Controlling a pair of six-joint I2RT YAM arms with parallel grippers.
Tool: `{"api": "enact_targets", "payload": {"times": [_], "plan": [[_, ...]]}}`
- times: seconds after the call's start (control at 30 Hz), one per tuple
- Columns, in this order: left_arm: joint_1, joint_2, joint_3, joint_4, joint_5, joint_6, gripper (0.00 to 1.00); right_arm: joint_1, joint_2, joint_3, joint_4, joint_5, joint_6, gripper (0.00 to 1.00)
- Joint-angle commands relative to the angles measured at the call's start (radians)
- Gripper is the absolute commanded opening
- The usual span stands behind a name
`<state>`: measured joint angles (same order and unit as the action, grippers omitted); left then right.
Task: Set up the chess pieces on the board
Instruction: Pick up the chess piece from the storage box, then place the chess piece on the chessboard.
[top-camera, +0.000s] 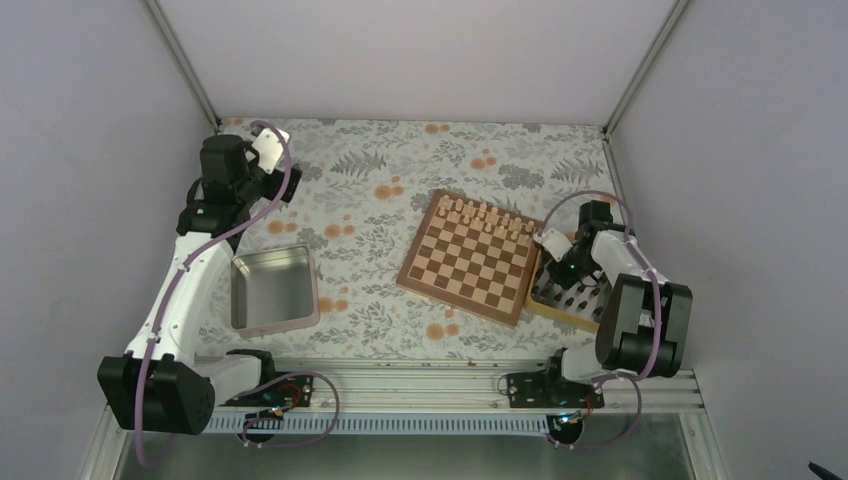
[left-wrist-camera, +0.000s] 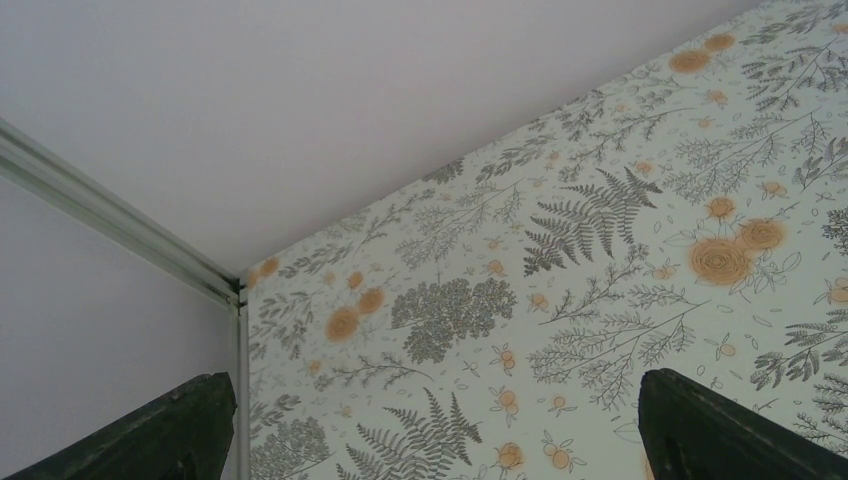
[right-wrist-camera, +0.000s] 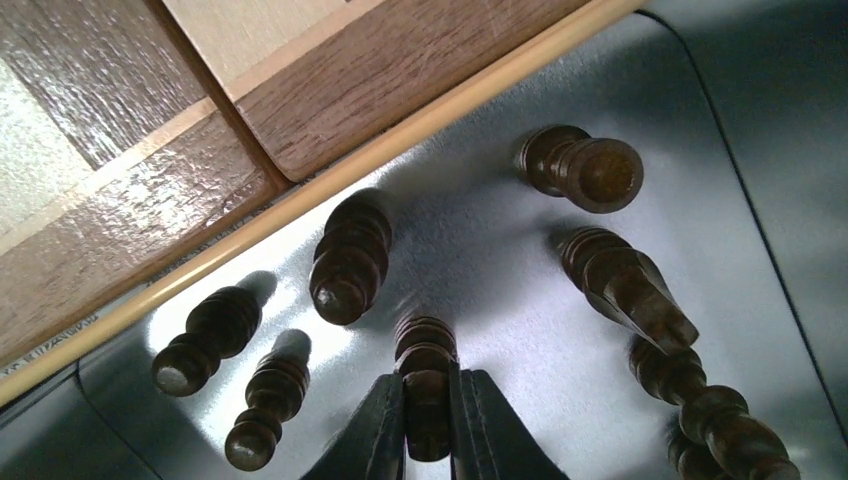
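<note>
Floral cloth (top-camera: 370, 190) lies under everything, with pale walls (top-camera: 400, 50) around it. In the top view the board (top-camera: 470, 262) sits centre-right. Its near rows are bare and pale pieces (top-camera: 485, 213) stand on the far rows.

The right gripper (right-wrist-camera: 427, 390) is over the tray (top-camera: 556, 313) at the lower right corner of the board. It is closed on one dark piece (right-wrist-camera: 425, 345), whose long axis runs up and down the wrist frame, along the fingers (right-wrist-camera: 380, 430). Other chess pieces (right-wrist-camera: 345, 262) lie around it. From this claw the board is toward the upper left of the wrist frame, just beside the tray.

The left gripper (left-wrist-camera: 432, 380) is wide open and empty at the upper left of the top view, well apart from the board. I judge the placing belongs to the right arm.
</note>
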<state>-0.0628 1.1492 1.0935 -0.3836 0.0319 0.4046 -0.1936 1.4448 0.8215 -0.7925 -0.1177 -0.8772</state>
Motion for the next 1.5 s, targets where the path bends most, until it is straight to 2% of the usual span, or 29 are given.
{"api": "enact_targets", "payload": {"times": [0.0,0.3,0.53,0.63,0.87,1.03,1.3,1.47], "plan": [[0.004,-0.021,-0.003,0.000,0.005,0.007,1.00,-0.012,-0.015,-0.001,0.005,-0.001,0.016,0.08],[0.004,-0.031,0.003,-0.005,0.012,0.005,1.00,-0.018,-0.119,0.131,-0.116,0.042,0.027,0.05],[0.004,-0.037,0.006,-0.009,0.019,0.002,1.00,0.014,-0.149,0.377,-0.312,-0.061,0.032,0.04],[0.004,-0.037,0.015,-0.012,0.022,-0.004,1.00,0.108,-0.115,0.477,-0.352,-0.087,0.084,0.04],[0.004,-0.039,0.024,-0.021,0.021,-0.016,1.00,0.465,0.044,0.621,-0.320,-0.088,0.251,0.04],[0.005,-0.044,0.019,-0.027,0.005,-0.005,1.00,0.660,0.155,0.643,-0.274,-0.101,0.291,0.04],[0.004,-0.044,0.000,-0.028,0.005,-0.004,1.00,0.867,0.303,0.620,-0.216,-0.117,0.333,0.04],[0.004,-0.046,-0.004,-0.030,0.013,-0.006,1.00,0.912,0.360,0.619,-0.204,-0.096,0.342,0.04]]}}
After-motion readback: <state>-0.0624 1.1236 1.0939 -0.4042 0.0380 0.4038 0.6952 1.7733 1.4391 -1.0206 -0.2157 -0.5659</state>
